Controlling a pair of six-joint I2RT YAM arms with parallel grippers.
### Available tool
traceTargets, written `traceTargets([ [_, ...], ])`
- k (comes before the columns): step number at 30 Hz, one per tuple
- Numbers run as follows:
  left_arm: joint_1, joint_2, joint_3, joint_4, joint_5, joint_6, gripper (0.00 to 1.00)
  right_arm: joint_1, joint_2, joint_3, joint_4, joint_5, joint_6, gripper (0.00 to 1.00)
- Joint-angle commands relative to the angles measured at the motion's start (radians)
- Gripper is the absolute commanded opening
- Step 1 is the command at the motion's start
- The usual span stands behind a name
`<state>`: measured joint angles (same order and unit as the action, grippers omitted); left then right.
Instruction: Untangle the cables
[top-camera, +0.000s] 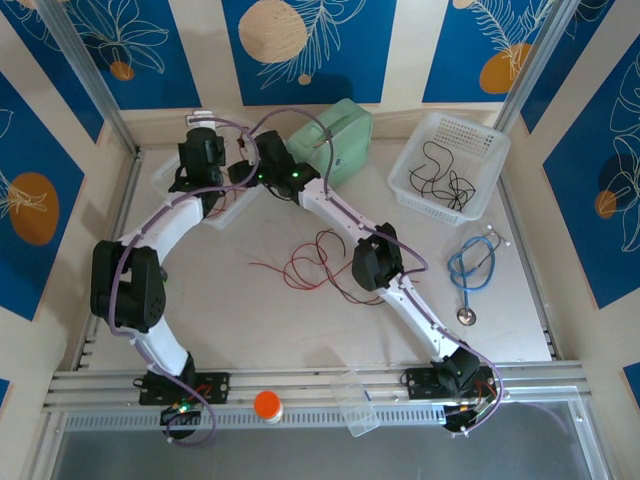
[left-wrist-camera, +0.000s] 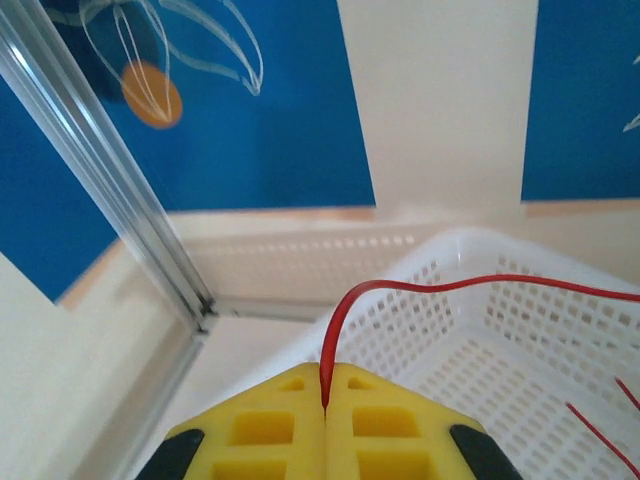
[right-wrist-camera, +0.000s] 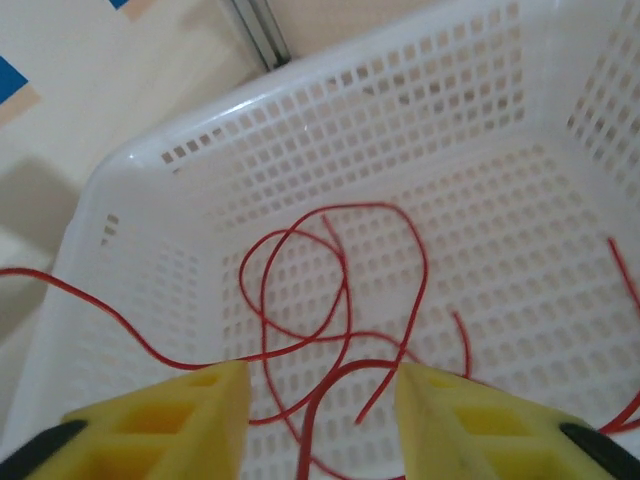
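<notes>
Baskets: 2 | far-left basket (right-wrist-camera: 180, 135): red cables (right-wrist-camera: 345, 290) | far-right basket (top-camera: 455, 135): black cables (top-camera: 440, 178) | left gripper (left-wrist-camera: 325, 400) clamped a red cable (left-wrist-camera: 334, 328) | right gripper (right-wrist-camera: 320, 400) fingers apart

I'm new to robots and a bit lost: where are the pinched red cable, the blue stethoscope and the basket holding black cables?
red cable (left-wrist-camera: 330, 345), left wrist view, its upright stretch.
blue stethoscope (top-camera: 466, 316), top view, its metal disc.
basket (top-camera: 462, 130), top view, its perforated far wall.

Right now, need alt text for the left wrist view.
Left gripper, yellow jaws shut on a thin red cable that arcs up and rightward over a white perforated basket. Behind, a blue-and-cream wall and an aluminium post.
</notes>
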<state>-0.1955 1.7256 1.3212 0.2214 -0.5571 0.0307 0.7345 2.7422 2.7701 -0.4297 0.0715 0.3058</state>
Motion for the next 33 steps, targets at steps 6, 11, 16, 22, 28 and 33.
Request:
traceTargets([
  [6,0.062,0.065,0.093,-0.227,0.095,-0.160,0.00,0.011,-0.061,0.010,-0.117,-0.044,0.022,0.75],
  [11,0.093,0.109,0.175,-0.323,0.095,-0.197,0.00,0.013,-0.119,0.013,-0.188,-0.053,0.031,0.86],
  [16,0.135,0.129,0.222,-0.362,0.111,-0.234,0.00,0.014,-0.170,0.015,-0.322,-0.089,0.066,0.87],
  [22,0.149,0.130,0.232,-0.346,0.105,-0.214,0.00,0.014,-0.204,0.016,-0.491,-0.190,0.125,0.89],
  [28,0.156,0.144,0.237,-0.336,0.101,-0.211,0.00,-0.007,-0.211,-0.016,-0.578,-0.382,0.253,0.92],
  [33,0.162,0.159,0.239,-0.317,0.074,-0.237,0.00,-0.019,-0.209,-0.044,-0.555,-0.467,0.382,0.92],
])
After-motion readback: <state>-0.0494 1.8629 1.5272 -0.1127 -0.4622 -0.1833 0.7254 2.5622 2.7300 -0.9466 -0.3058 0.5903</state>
